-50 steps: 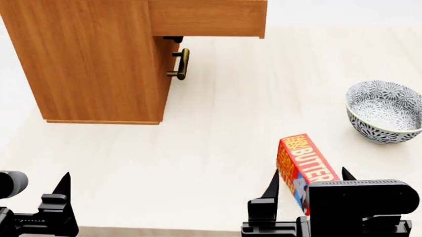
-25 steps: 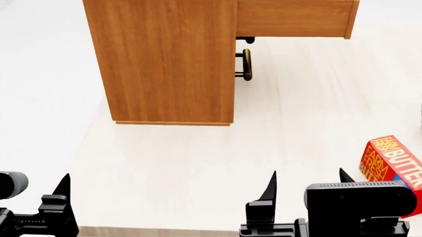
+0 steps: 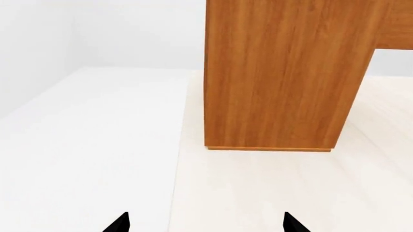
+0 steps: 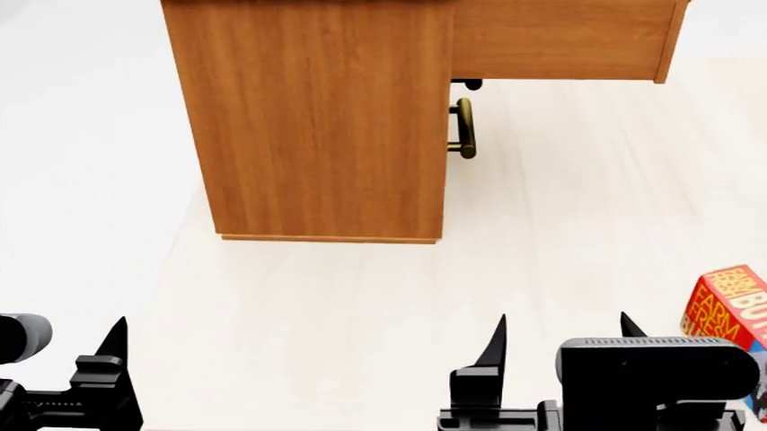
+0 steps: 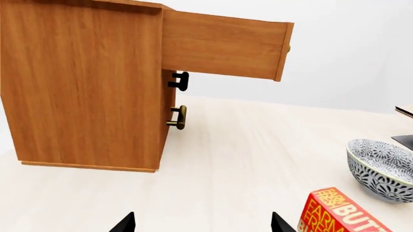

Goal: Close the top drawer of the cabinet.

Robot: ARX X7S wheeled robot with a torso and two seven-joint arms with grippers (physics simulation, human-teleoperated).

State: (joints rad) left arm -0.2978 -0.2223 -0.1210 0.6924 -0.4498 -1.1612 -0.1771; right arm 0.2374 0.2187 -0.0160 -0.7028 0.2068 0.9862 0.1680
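Beyond the head view's edge, top drawer [image 4: 558,38] partly cropped.

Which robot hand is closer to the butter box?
Right. The right gripper is just beside the butter box; the left gripper sits far across the floor from it.

Your head view has swung left: the cabinet [image 4: 323,117] now sits centred, the butter box [image 4: 728,310] slid to the right edge, and the bowl [image 5: 382,169] left it.
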